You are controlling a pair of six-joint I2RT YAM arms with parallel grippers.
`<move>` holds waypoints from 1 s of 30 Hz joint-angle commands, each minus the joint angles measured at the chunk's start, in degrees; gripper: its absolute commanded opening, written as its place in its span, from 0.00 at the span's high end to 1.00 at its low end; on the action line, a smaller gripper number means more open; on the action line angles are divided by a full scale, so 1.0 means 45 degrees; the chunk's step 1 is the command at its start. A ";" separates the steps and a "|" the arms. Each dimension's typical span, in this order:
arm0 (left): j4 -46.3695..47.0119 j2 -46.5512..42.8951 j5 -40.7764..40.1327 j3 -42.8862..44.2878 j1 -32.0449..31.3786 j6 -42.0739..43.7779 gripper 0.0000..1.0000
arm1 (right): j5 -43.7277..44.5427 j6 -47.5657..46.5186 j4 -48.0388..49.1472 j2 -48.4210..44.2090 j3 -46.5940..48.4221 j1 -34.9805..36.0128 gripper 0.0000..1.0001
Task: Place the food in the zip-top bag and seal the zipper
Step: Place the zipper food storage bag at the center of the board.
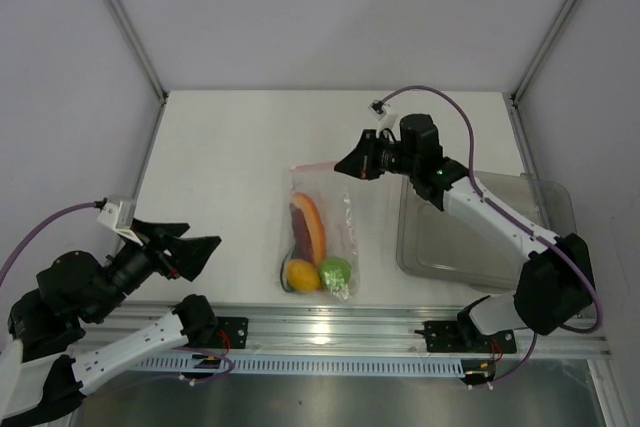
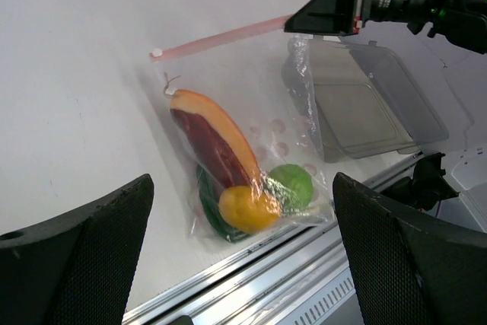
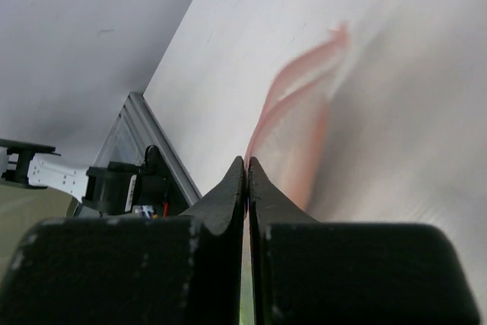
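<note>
White tabletop point(image 1: 230, 167) fills the middle of the top view, with a rigid clear tray point(image 1: 450, 252) at its right edge, partly under the right arm.

At lower left of that view the left gripper point(image 1: 200, 237) hangs off the tabletop's near-left corner, spread wide and grasping nothing. Its own camera shows the two dark fingers point(image 2: 84, 256) at the bottom corners, with the bag between and beyond them.

The right gripper point(image 1: 340, 165) sits at centre, clenched. Only the right wrist view shows how tightly, with fingertips point(image 3: 236, 180) pressed together and the zipper point(image 3: 297, 104) running into them.

The zip-top bag point(image 1: 338, 217) hangs from the right gripper at centre, mouth toward the top of the frame, just left of the tray.

All the food is inside, bunched at the bag's bottom end. There is a reddish-brown slice point(image 1: 306, 227), a yellow-orange fruit point(image 1: 302, 274) and a green fruit point(image 1: 335, 270).

The left wrist view adds a dark-green bit point(image 2: 207, 203) beneath the yellow-orange fruit, barely visible from above. It also shows the zipper as a long pink strip ending in a pale tab at upper left.
</note>
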 commanded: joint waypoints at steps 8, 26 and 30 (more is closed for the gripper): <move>0.0691 -0.0151 0.0083 -0.0318 0.0054 0.0379 0.01 | -0.0058 0.1027 0.1938 0.4514 0.3688 -0.1210 1.00; 0.2135 0.1060 0.1469 -0.1800 0.0054 0.0302 0.00 | 0.2577 0.0794 -0.1264 1.1021 0.8361 -0.2051 1.00; 0.2643 0.1040 0.1957 -0.2271 0.0054 -0.0011 0.00 | 0.2891 0.0443 -0.2181 1.1490 0.8849 -0.2032 1.00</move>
